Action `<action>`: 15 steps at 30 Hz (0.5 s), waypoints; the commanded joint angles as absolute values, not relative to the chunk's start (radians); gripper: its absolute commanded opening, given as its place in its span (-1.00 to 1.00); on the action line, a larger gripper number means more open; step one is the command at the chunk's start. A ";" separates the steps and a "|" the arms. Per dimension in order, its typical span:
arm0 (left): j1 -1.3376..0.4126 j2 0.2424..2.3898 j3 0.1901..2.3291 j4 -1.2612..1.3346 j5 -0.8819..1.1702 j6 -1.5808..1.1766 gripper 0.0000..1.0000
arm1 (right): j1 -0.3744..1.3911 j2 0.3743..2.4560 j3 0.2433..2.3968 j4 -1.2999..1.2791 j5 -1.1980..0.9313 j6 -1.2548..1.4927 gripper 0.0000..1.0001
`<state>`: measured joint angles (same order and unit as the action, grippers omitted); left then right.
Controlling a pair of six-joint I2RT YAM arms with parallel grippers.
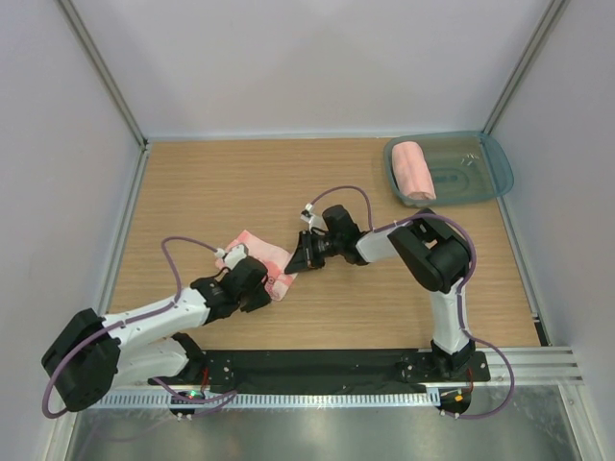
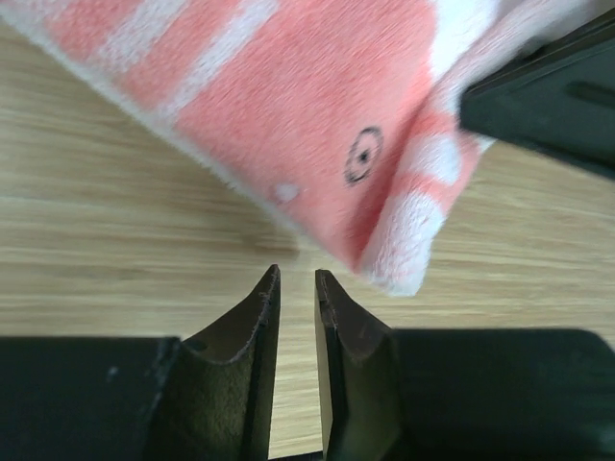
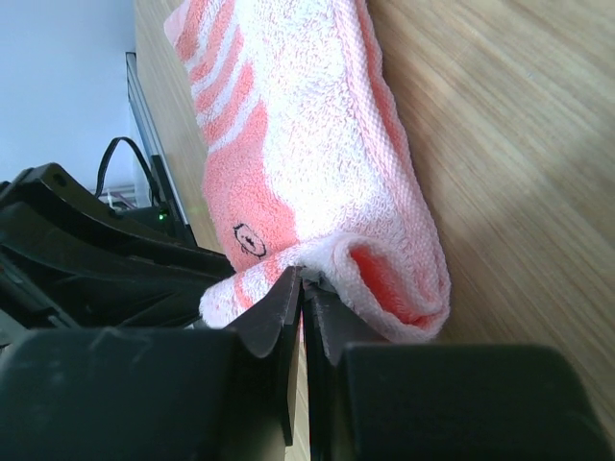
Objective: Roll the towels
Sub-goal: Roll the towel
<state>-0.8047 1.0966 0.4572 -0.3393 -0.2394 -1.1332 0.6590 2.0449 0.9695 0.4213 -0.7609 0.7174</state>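
Note:
The small striped salmon-pink towel (image 1: 261, 252) lies on the wooden table, partly folded over. Its stripes and round mark (image 2: 363, 154) fill the top of the left wrist view. My right gripper (image 1: 294, 263) is shut on the towel's curled near edge (image 3: 384, 279), and the edge is lifted a little. It shows as a black block (image 2: 548, 96) in the left wrist view. My left gripper (image 2: 296, 274) sits low on the table just short of the towel's corner. Its jaws stand a narrow gap apart with nothing between them. The larger plain towel (image 1: 414, 171) lies rolled in a tray.
The blue-grey tray (image 1: 495, 173) stands at the table's back right corner. Grey walls enclose the table on three sides. A metal rail (image 1: 384, 370) with the arm bases runs along the near edge.

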 commanded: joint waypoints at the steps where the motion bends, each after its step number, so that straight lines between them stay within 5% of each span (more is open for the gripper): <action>1: -0.822 1.104 0.454 -0.452 -0.281 -1.095 -0.59 | 0.646 2.092 0.977 0.342 -0.626 0.655 -0.78; 8: -0.900 1.117 0.511 -0.511 -0.354 -1.094 -0.64 | 0.644 2.086 0.980 0.333 -0.630 0.652 -0.78; 15: -1.035 1.112 0.704 -0.571 -0.500 -0.910 -0.49 | 0.644 2.086 0.985 0.324 -0.637 0.647 -0.78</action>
<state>-1.0027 1.1126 0.6304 -0.5522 -0.3859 -1.0126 0.6567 2.0491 0.9840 0.4080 -0.7498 0.7090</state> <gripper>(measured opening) 0.249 0.108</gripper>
